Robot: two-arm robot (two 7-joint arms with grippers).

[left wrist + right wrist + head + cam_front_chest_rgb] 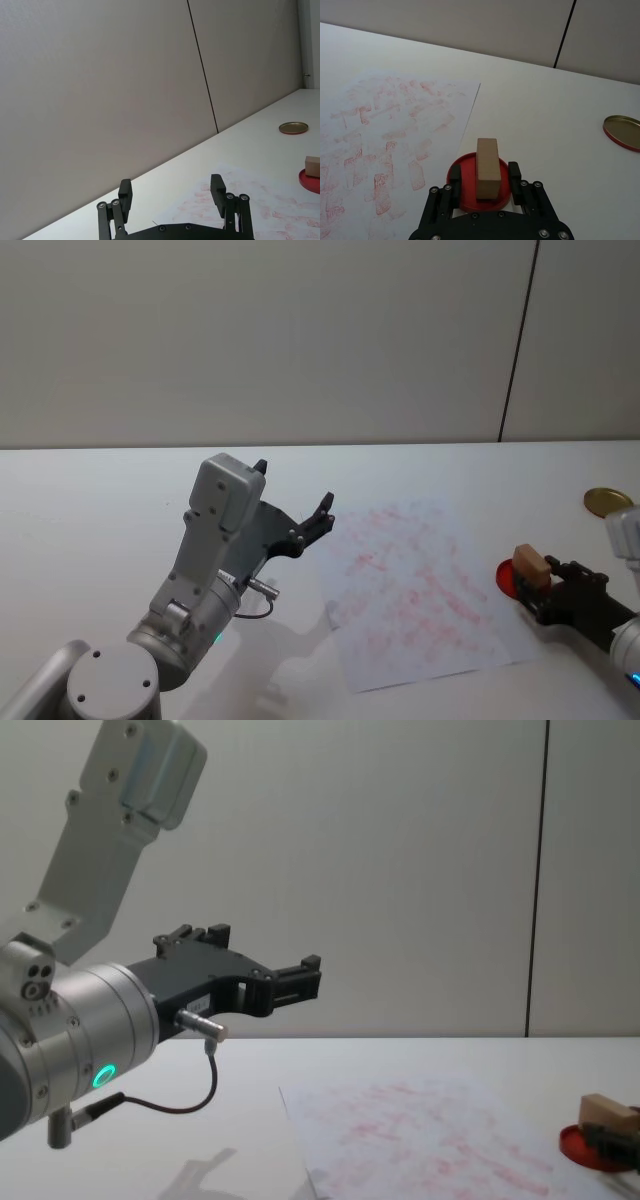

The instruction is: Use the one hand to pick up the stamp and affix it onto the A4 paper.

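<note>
The stamp (487, 165), a light-tan wooden block, stands on a round red ink pad (465, 192) just off the right edge of the A4 paper (385, 130). My right gripper (484, 172) is open and straddles the block, with a small gap on each side. From the head view, the stamp (531, 565) and right gripper (540, 585) sit at the table's right, beside the paper (415, 580) with its smudged red marks. My left gripper (295, 488) hangs open in the air left of the paper, holding nothing.
A gold-coloured round lid (607, 501) lies on the white table (100, 500) beyond the ink pad (505, 578), at the far right. A plain wall stands behind the table.
</note>
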